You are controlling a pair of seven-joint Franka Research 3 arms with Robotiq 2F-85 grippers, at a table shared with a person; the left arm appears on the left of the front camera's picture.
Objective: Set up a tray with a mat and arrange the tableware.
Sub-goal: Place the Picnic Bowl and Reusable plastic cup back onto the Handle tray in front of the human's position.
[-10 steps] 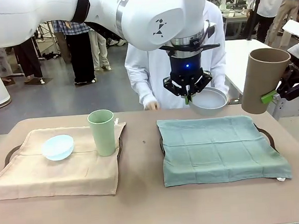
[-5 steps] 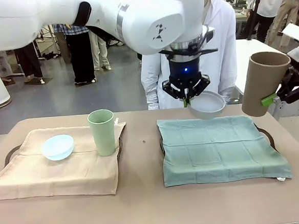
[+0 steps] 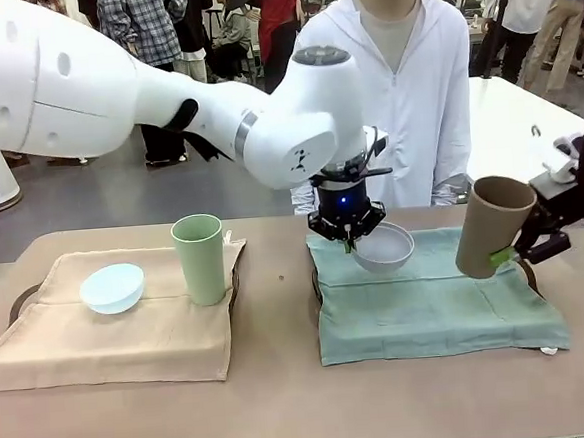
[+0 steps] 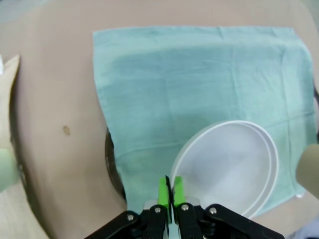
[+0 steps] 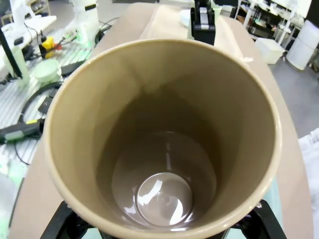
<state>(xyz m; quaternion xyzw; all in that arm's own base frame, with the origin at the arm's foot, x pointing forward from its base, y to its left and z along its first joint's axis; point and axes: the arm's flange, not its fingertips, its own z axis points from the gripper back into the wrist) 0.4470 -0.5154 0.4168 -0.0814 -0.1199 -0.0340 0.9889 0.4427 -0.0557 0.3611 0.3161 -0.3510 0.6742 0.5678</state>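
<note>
My left gripper (image 3: 348,243) is shut on the rim of the whitish-grey bowl (image 3: 382,247), holding it low over the far left part of the green mat (image 3: 428,295). From the left wrist camera the gripper (image 4: 171,188) pinches the bowl (image 4: 227,167) above the mat (image 4: 199,84). My right gripper (image 3: 510,254) is shut on the tan-brown tumbler (image 3: 486,225), tilted, over the mat's right end; the right wrist camera looks down into the tumbler (image 5: 162,144). The pale green tumbler (image 3: 200,259) and light blue bowl (image 3: 112,288) stand on the beige mat (image 3: 120,336).
A dark tray rim (image 3: 521,263) peeks out under the green mat, another rim (image 3: 22,301) under the beige one. A person in white (image 3: 403,81) stands at the table's far side. Bare tabletop (image 3: 285,400) runs along the near edge.
My left gripper has lowered the whitish-grey bowl and brought it nearer, over the green mat. My right gripper has brought the tan-brown tumbler down and leftward. The person has straightened up.
</note>
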